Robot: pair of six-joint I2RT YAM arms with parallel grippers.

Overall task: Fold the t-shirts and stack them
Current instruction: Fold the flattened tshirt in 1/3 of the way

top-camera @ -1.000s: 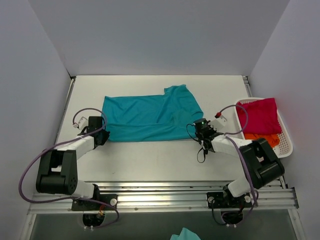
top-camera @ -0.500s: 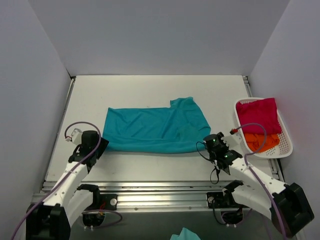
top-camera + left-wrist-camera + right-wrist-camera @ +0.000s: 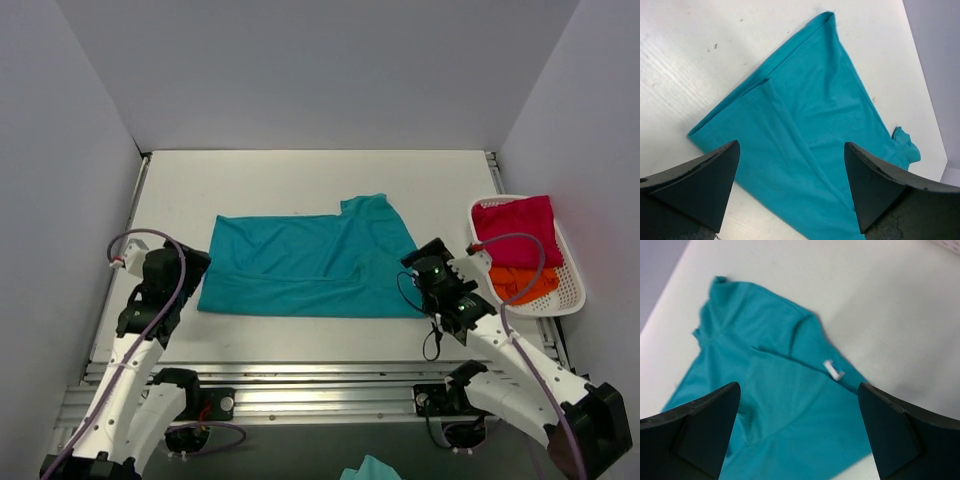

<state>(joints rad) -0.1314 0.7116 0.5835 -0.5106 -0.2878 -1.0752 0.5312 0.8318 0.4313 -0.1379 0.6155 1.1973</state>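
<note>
While both arms reach in from the near side, the left gripper (image 3: 192, 264) sits at the near left corner of the teal t-shirt (image 3: 310, 265). Its fingers (image 3: 700, 185) are spread wide, with nothing clamped between them. The left wrist view shows only cloth lying on the table (image 3: 300, 185) below; contact cannot be told.

The right gripper (image 3: 413, 260) is at the shirt's right edge. Its fingers (image 3: 695, 425) are likewise released and far apart, and hold nothing.

The teal shirt lies flat, doubled over lengthwise into a long band. One sleeve juts out at its far right corner. The small white neck label (image 3: 833, 369) shows at the right end, near the right gripper.

Right of the teal shirt, well apart from it, stands a white slotted basket (image 3: 570, 275). Inside it, the orange t-shirt (image 3: 525, 282) takes the nearer part. The crimson t-shirt (image 3: 515, 230) lies bunched in the farther part.
</note>
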